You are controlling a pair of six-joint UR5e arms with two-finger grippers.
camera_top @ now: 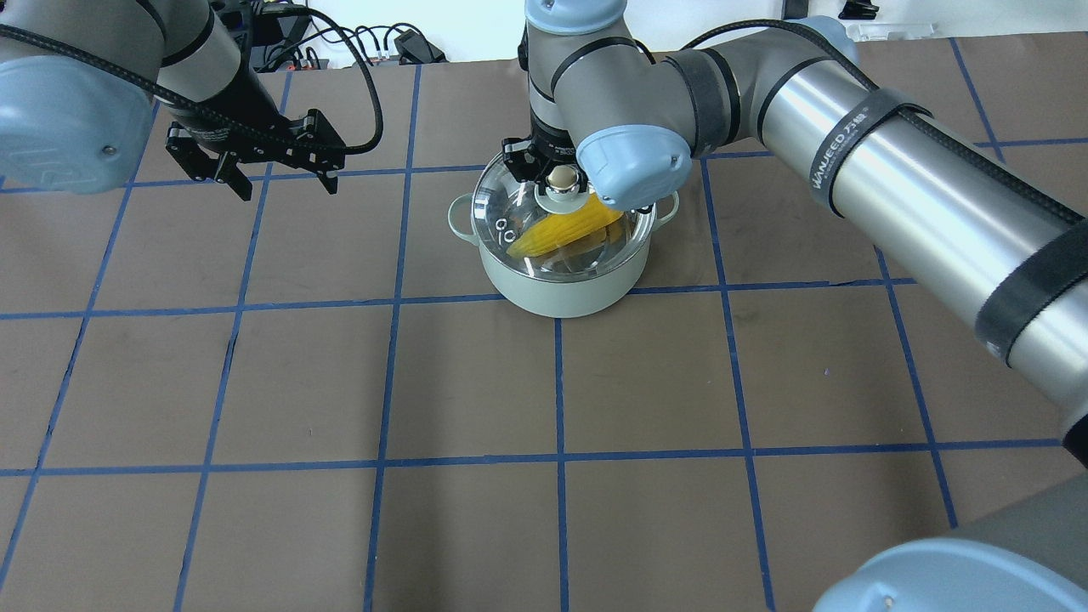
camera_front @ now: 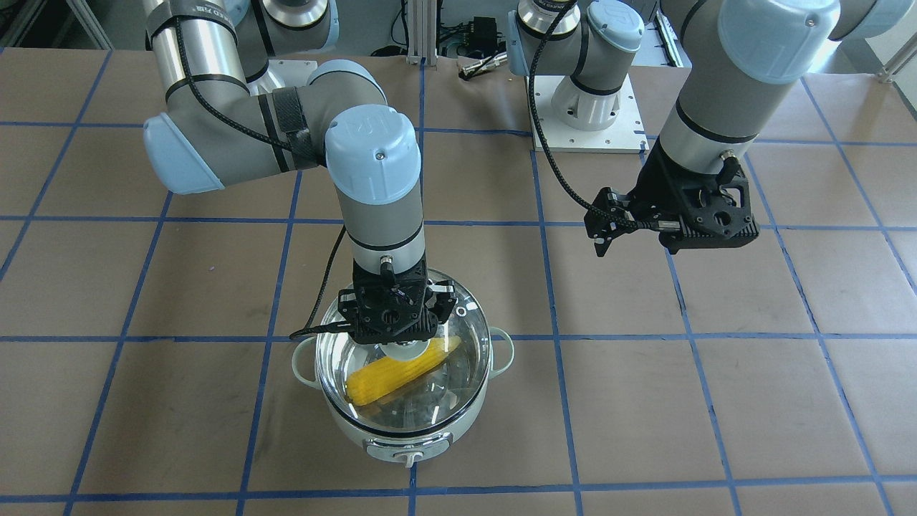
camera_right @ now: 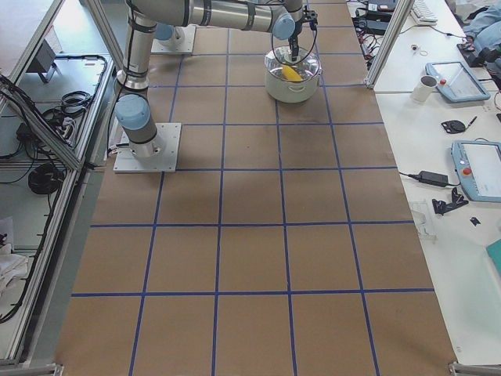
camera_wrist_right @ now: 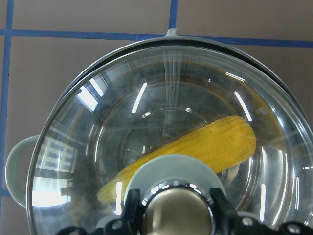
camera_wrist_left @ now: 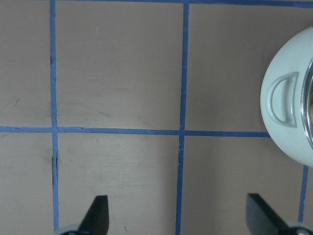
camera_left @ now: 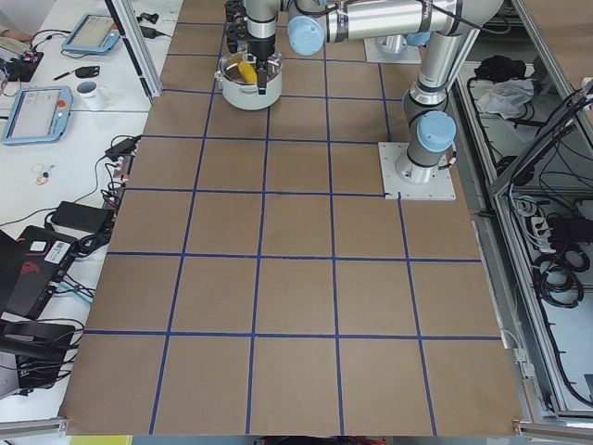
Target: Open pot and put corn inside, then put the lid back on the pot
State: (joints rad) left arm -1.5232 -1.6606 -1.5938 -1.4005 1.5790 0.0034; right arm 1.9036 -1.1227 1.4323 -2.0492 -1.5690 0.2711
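Peering down through the clear glass lid, you catch the corn inside the pot. Its middle is blocked in the front-facing view by the right gripper and the lid's knob. From overhead, the right arm's blue elbow cap hides the lid's far side. Glare streaks the glass, and it's hard to say whether the lid sits fully down on the rim or a touch above it.

The cob lies on a slant across the steel bowl. Its tapered tip points toward the robot's left and back toward the base, and its blunt end points the opposite way.

The right jaws pinch the knob from both sides. The pot stands on the brown table with its control dial facing away from the robot.

Off to the robot's left, the left gripper hangs above bare table, well apart from the pot. Its fingers are spread wide with nothing between them. Its wrist camera shows only a sliver of the pot, one loop handle, cut off at the edge.
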